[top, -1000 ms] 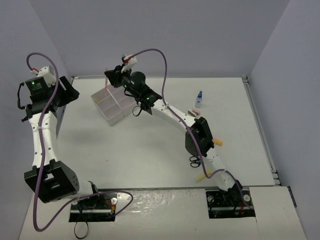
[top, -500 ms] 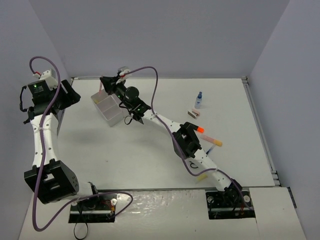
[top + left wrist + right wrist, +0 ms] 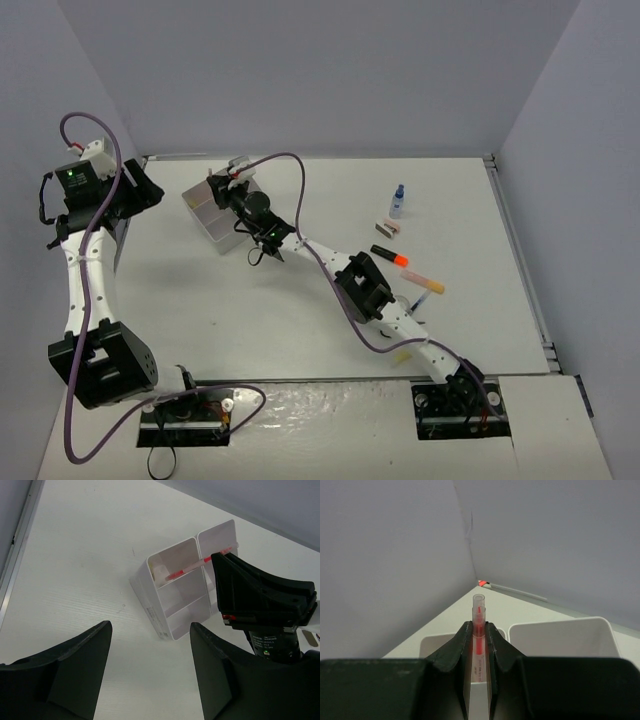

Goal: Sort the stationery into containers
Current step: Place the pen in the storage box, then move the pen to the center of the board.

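Top view sits high behind both bases, looking down on the whole table (image 3: 250, 310); left wrist view looks from well above, past the left fingers (image 3: 65, 675), to the tray (image 3: 155, 620) ahead; right wrist view runs close along the right fingers (image 3: 455, 650) and pen (image 3: 478, 615), over that same tray's rim.

The right gripper (image 3: 479, 630) was clamped on a clear pen (image 3: 478, 611) with a red core, its two dark fingers (image 3: 461, 639) pressing the barrel from either side. The pen's open end stuck out past the fingertips. Beneath it lay the white tray (image 3: 560, 626), with one compartment showing on each side of the pen. Beyond the tray, two grey walls (image 3: 395, 555) met at a corner, where a small red spot (image 3: 482, 583) sat at the table's (image 3: 450, 620) edge.
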Tool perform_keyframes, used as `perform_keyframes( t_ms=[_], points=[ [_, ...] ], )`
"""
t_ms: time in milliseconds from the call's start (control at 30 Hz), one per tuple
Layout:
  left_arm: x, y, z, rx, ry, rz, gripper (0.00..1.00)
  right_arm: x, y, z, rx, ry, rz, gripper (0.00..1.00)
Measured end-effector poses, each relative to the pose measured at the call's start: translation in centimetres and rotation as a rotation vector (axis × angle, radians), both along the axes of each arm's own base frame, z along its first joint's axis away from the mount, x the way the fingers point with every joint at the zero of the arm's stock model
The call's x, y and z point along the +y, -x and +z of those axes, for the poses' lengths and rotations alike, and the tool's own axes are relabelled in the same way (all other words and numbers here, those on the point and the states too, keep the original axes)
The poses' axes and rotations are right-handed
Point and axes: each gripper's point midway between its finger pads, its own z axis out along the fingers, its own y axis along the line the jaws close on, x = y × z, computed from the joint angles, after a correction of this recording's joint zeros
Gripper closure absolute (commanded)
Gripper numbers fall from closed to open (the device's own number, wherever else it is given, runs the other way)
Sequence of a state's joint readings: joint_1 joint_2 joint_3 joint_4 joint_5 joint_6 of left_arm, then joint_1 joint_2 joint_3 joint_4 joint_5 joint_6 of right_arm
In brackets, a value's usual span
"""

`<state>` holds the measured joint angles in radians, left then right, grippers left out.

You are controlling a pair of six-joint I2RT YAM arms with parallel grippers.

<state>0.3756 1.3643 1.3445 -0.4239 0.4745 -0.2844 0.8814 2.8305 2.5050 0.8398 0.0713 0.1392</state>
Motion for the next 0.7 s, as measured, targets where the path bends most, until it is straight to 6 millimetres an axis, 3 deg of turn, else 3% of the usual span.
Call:
perform_keyframes(
  t_ms=[67,100,133,233,267,367,467,567,700],
  points=[
    [-0.1,0.0,0.1,-0.004,0.001,-0.004,0.40,-0.1,-0.1,-0.8,0.009,0.020,-0.008,0.84],
    [-0.1,-0.1,0.1,-0.005,0.002,-0.007,0.40,-0.1,-0.2,-1.1,0.012,0.026,-0.011,0.82],
    [-0.2,-0.1,0.1,-0.006,0.004,-0.009,0.40,-0.1,-0.2,-1.3,0.012,0.027,-0.011,0.68],
    [-0.3,-0.1,0.2,-0.008,0.008,-0.018,0.40,-0.2,-0.1,-2.7,0.022,0.054,-0.014,0.39],
    [-0.4,-0.1,0.2,-0.010,0.009,-0.020,0.40,-0.2,0.0,-3.3,0.028,0.067,-0.014,0.35],
    [-0.6,-0.1,0.3,-0.015,0.014,-0.032,0.40,-0.1,0.3,-4.5,0.034,0.112,-0.013,0.29],
    [-0.8,-0.1,0.3,-0.017,0.021,-0.045,0.40,0.0,1.3,-4.2,0.033,0.150,-0.005,0.26],
    [-0.9,-0.1,0.3,-0.018,0.020,-0.055,0.40,-0.2,3.1,-2.0,0.029,0.173,0.010,0.24],
    [-1.1,-0.1,0.2,-0.018,0.019,-0.066,0.40,-1.8,6.0,3.7,0.009,0.150,0.021,0.22]
  ],
)
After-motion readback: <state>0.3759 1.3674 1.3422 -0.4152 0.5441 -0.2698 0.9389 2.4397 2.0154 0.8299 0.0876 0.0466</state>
